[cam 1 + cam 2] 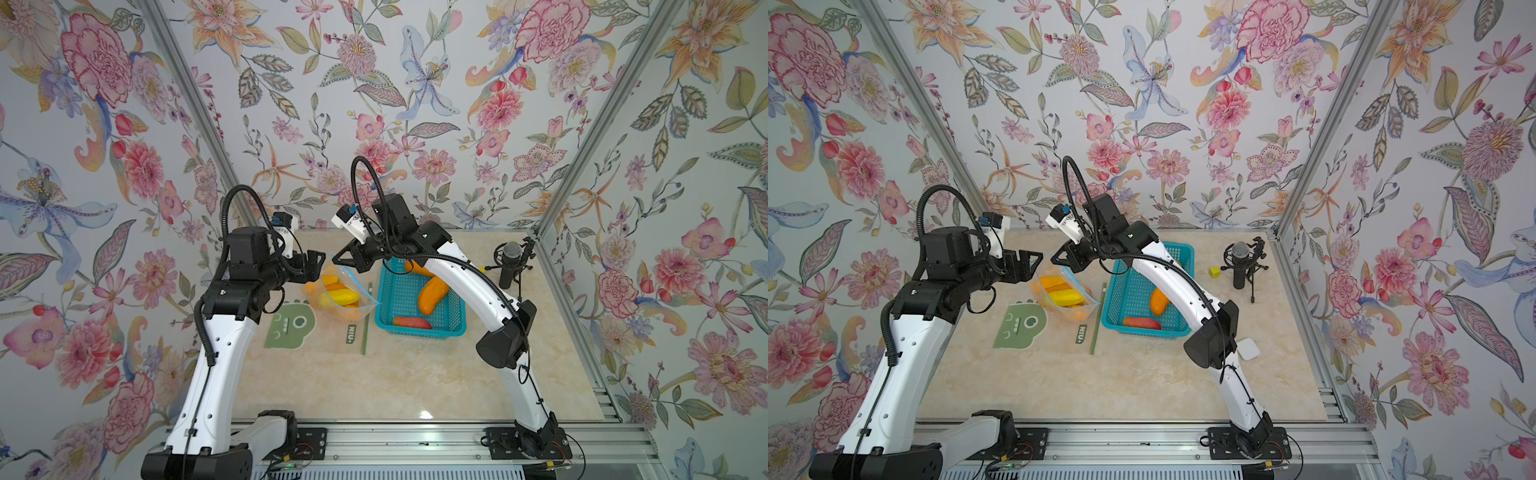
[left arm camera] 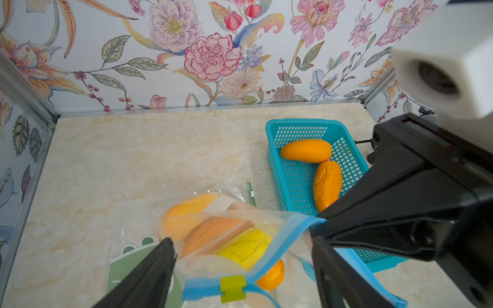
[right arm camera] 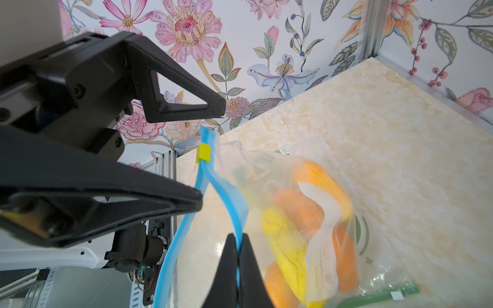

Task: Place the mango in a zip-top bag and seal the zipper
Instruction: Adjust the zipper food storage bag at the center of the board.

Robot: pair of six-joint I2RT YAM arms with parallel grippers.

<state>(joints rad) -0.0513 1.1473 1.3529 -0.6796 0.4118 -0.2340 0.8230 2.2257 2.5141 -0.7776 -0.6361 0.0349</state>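
Pinching one blue zipper strip (image 3: 236, 210) of the zip-top bag (image 3: 229, 154), the right gripper (image 3: 238, 236) is pressed together; the left gripper (image 2: 242, 242) is spread around the yellow slider (image 3: 204, 156), contact unclear. Mangoes (image 3: 282, 240) lie inside the bag on the counter (image 1: 374, 382), count blurred by plastic; the right arm (image 1: 469, 278) hides part of the basket (image 1: 415, 331).
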